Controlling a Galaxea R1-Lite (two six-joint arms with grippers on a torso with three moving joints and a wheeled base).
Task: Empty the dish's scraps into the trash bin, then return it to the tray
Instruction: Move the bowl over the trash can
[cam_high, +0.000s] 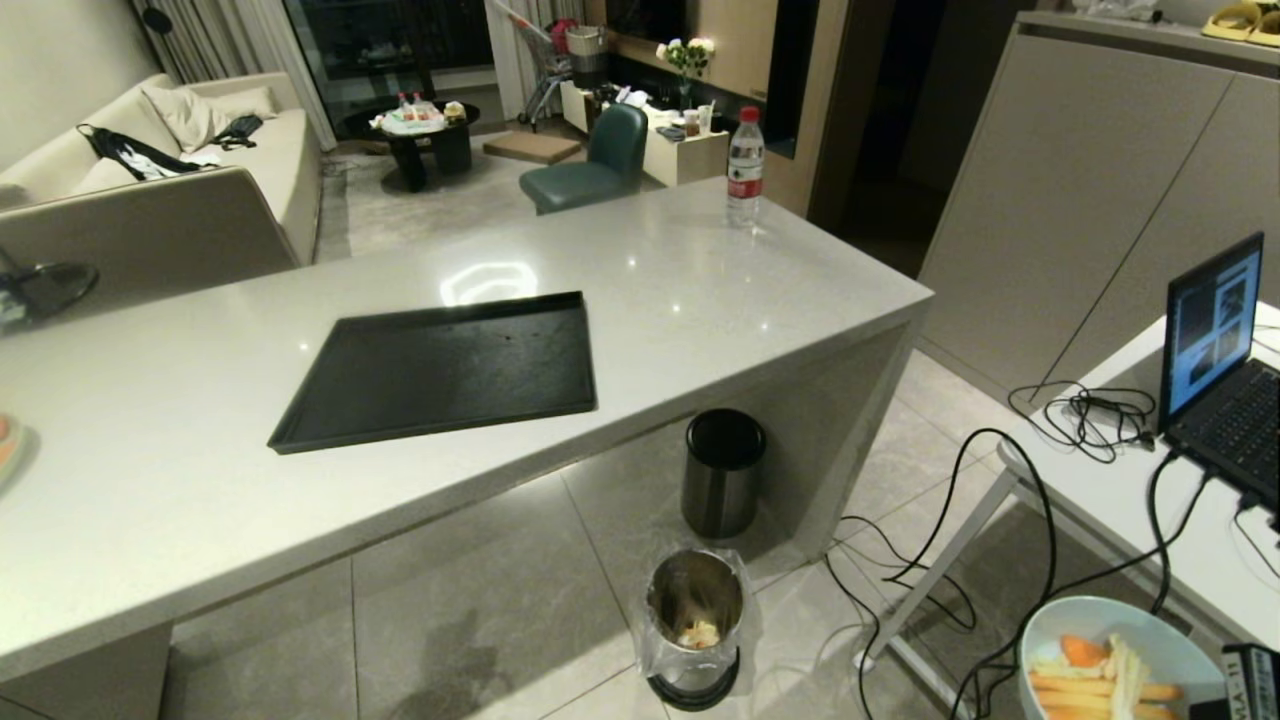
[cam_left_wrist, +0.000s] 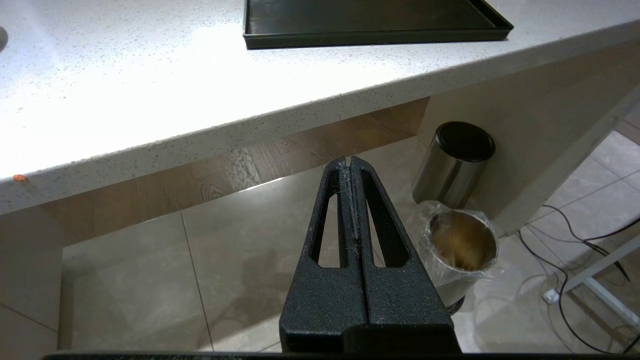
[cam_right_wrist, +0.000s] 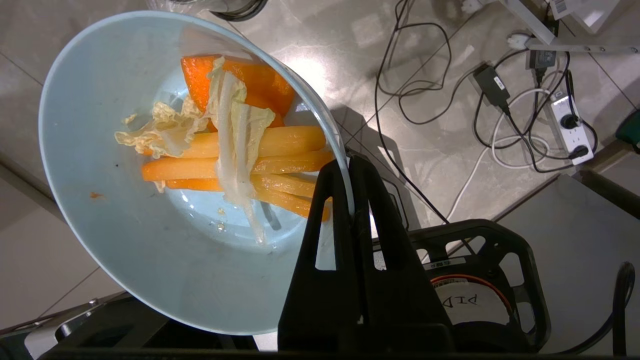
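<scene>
Nearest to the lens in the right wrist view: right gripper (cam_right_wrist: 350, 172), fingers pressed together on the rim of the dish (cam_right_wrist: 100, 240), one finger inside the bowl and one outside. Held above the floor, tilted, at the lower right corner of the head view, well apart from the tray (cam_high: 440, 368). Scraps (cam_right_wrist: 240, 165) inside the dish: orange carrot pieces, pale yellow sticks and a limp pale leaf, lying against the wall near the gripped rim.

Left gripper (cam_left_wrist: 348, 162) fully closed on nothing, hanging over the floor tiles below the counter (cam_high: 150, 470) edge.

Trash bin (cam_high: 695, 625) on the floor in front of the counter, open, lined with a clear bag, some pale bits already at its bottom; to the left of the dish in the head view, not under it. Black-lidded steel bin (cam_high: 722, 470) just behind the trash bin, close to the counter wall. Tray flat on the countertop, nothing on it. Water bottle (cam_high: 745, 168) upright at the far corner of the counter. Laptop (cam_high: 1215, 345) open on a white side table (cam_high: 1150, 500), black cables (cam_high: 950, 560) trailing over the floor between that table and the trash bin.
</scene>
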